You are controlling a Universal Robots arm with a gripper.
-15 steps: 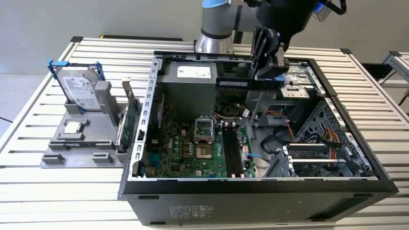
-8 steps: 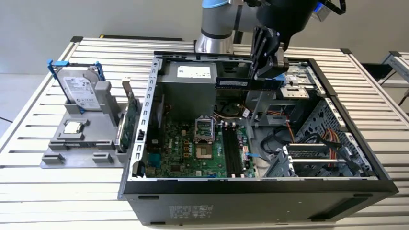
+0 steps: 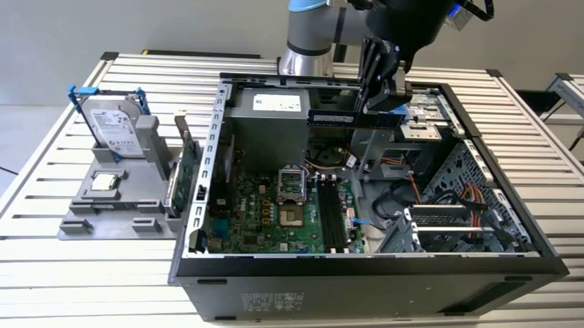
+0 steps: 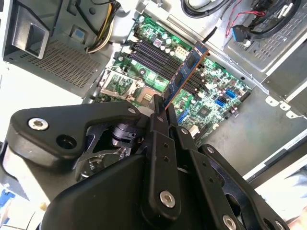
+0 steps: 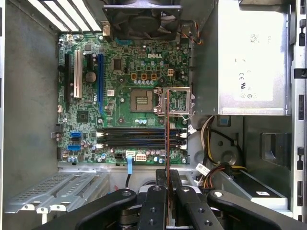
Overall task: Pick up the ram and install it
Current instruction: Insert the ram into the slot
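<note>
Gripping ram [image 3: 338, 119] near the middle of its length, gripper [image 3: 379, 109] fingers clenched on it. Ram hangs high over open case [image 3: 365, 263], well above board [image 5: 120, 81], not in any slot. Long axis runs along exterior view's left-right. Memory slots [image 5: 139, 136] run near-far, so stick lies crosswise to them. Both wrist views: ram juts from fingertips across slots.
</note>
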